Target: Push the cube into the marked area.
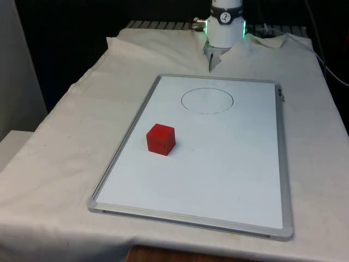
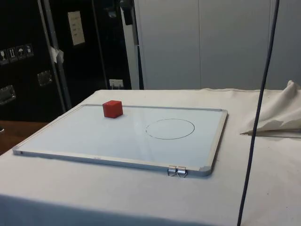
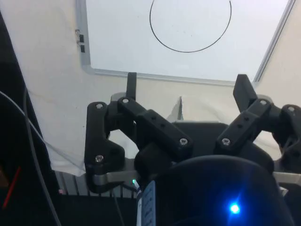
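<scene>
The red cube (image 1: 161,139) stands on the whiteboard (image 1: 229,174), which lies flat on the counter (image 1: 60,136) covered with a white cloth. In the front view the cube is in the left half of the board, near the left frame edge, and it sits closer to the camera than the marked area (image 1: 207,100), a thin black circle drawn on the board. The cube is well apart from the circle and does not touch its line. In the side view the cube (image 2: 113,108) is near the far edge of the board, and the circle (image 2: 170,128) is more to the right, with bare white surface between them.

In the wrist view the gripper (image 3: 188,89) is above the cloth, just outside the board's short edge, and the circle (image 3: 190,23) is beyond it. Its two black fingers (image 3: 131,84) stand wide apart, so the gripper is open and holds nothing
</scene>
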